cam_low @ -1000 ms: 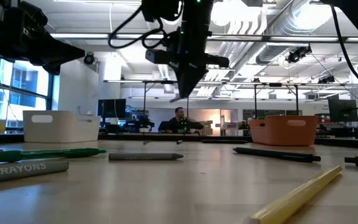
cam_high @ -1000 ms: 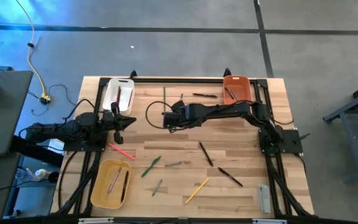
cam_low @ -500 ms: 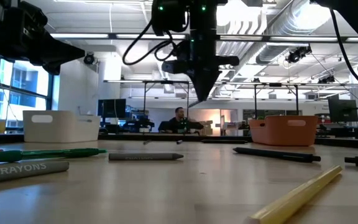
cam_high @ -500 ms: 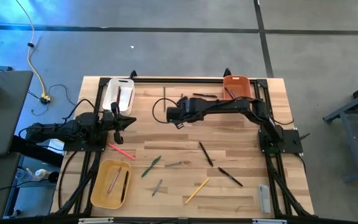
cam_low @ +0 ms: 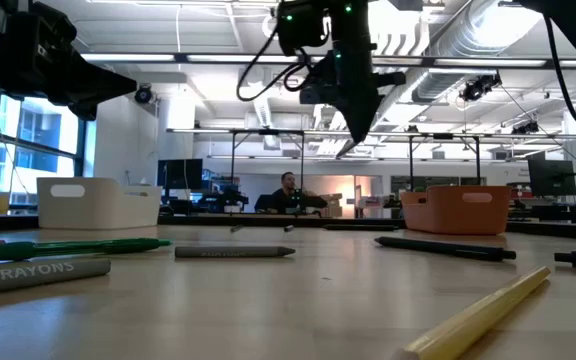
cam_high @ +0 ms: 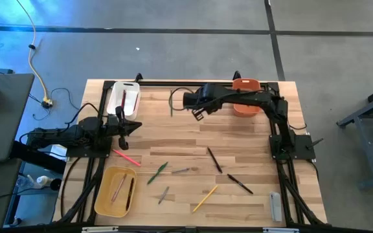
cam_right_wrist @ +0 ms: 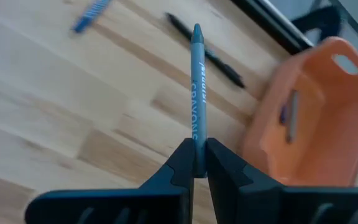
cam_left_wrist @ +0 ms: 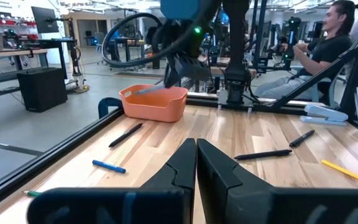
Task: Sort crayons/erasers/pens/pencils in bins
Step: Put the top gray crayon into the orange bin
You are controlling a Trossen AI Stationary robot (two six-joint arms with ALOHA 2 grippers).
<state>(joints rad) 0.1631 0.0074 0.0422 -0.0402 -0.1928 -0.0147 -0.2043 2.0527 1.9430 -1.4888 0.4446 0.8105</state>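
My right gripper (cam_right_wrist: 196, 157) is shut on a grey-blue crayon (cam_right_wrist: 197, 87) and hangs above the table's far side (cam_high: 199, 111), just left of the orange bin (cam_high: 246, 89). The orange bin (cam_right_wrist: 303, 118) holds a few sticks. My left gripper (cam_left_wrist: 196, 163) is shut and empty at the table's left side (cam_high: 123, 133). The white bin (cam_high: 123, 97) stands far left and the yellow bin (cam_high: 115, 191) near left; each holds sticks. Loose sticks lie flat on the table: pink (cam_high: 127, 157), green (cam_high: 157, 173), black (cam_high: 214, 160), yellow (cam_high: 205, 199). My right gripper pinches the crayon's near end (cam_right_wrist: 197, 138) between its two fingers. The crayon runs along the fingers and sticks out forward past their tips. It is lifted clear of the table.
A grey flat bar (cam_high: 275, 206) lies at the near right corner. A green pencil (cam_high: 171, 102) and a blue stick (cam_left_wrist: 109, 166) lie near the far edge. A black frame (cam_high: 102, 116) runs along the table's sides. A person (cam_left_wrist: 328, 43) sits beyond the table.
My right gripper has risen and gone toward the table's far right, toward the orange bin, carrying the crayon clear of the table. It has stayed shut on the crayon.
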